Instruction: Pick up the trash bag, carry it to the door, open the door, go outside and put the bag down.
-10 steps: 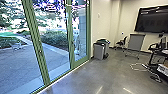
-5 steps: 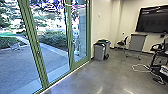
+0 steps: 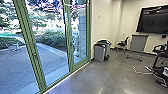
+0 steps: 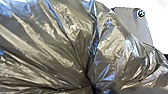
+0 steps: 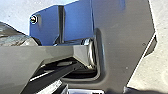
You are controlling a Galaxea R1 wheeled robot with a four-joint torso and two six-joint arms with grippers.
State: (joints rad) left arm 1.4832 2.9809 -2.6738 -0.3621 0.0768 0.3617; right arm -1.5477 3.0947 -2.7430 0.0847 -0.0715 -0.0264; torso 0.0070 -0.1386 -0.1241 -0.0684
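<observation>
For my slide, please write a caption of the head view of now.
Green-framed glass doors beside a polished grey floor, with grey plastic bins against the white wall.

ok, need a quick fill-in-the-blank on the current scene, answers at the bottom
1. The colour of the door frames is ____.
2. The colour of the big screen on the wall is ____.
3. Of indoors and outdoors, the bins stand ____.
4. Of the two wrist views, the trash bag shows larger in the ____ one.

Missing words: green; black; indoors; left
</observation>
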